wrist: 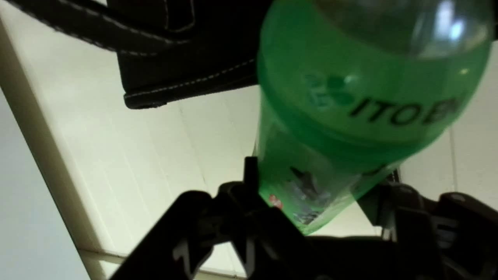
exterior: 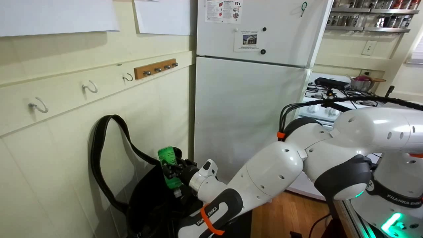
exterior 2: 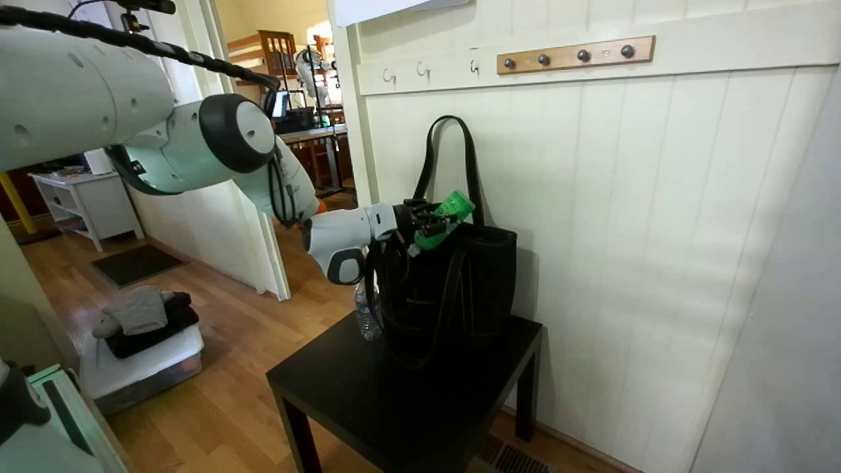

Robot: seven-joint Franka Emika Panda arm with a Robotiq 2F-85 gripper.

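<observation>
Green bottle [wrist: 338, 112] runs off the wrist view's edge; a black bag [exterior 2: 489, 282] partly hides a clear bottle [exterior 2: 365, 318].

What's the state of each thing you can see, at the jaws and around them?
Green ITO EN bottle: held, tilted, white cap lowermost.
Jaws: closed on that bottle.
Black tote bag: upright on the black table, one handle raised, the other drooping.
Clear water bottle: standing on the table beside the bag, top hidden.
Top-freezer refrigerator: both doors shut.
Storage bin: lid on, cloth piled on top.
Robot base light: lit green.
</observation>
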